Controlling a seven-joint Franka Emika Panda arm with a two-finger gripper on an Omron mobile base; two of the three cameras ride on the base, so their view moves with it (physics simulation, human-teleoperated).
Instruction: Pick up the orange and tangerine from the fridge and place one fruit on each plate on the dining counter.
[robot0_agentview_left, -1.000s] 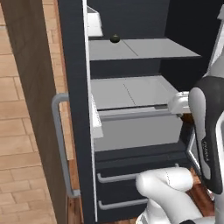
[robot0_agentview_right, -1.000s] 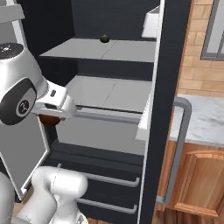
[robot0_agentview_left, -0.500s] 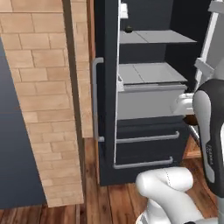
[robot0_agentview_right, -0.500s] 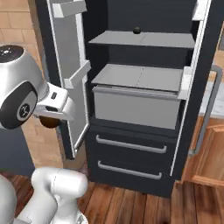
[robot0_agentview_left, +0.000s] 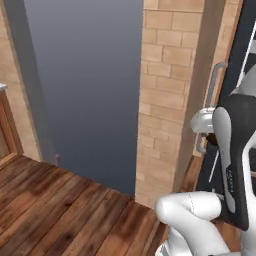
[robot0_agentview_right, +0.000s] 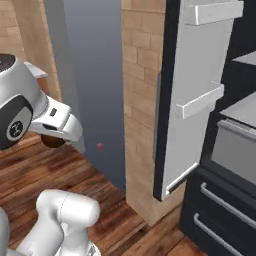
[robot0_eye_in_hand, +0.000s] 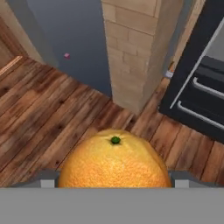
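Currently, step in hand: a round orange fruit with a pebbled skin and a small green stem mark (robot0_eye_in_hand: 114, 164) is being carried away from the tall black fridge with pale grey shelves (robot0_agentview_right: 227, 150) toward the dining table, which is judged from the task sentence.
Fruit position: it is seen at the bottom of the hand view, very close to the camera; in the right base view a dark rounded part of it (robot0_agentview_right: 52, 140) is seen under the white hand.
Fingers: the gripper (robot0_eye_in_hand: 114, 177) is judged to be clamped on the fruit, one finger on each side, because the fruit sits between the grey finger parts; the contact itself is hidden by the fruit.
How to do it well: the clamp should be kept firm during the drive, since a round fruit may roll out if the hold is loosened. The hand should be kept steady and low-swinging movements avoided near the tan brick pillar (robot0_agentview_right: 142, 100) and the open fridge door with white bins (robot0_agentview_right: 192, 95).
Surroundings: a dark wooden plank floor (robot0_eye_in_hand: 52, 113) and a flat grey-blue wall panel (robot0_agentview_left: 85, 85) are seen ahead.
Difference from earlier: both base views have shifted as a whole, so the base has turned away from the fridge; the fridge interior was in the centre before and is now at the right edge. The things themselves are not judged to have moved.
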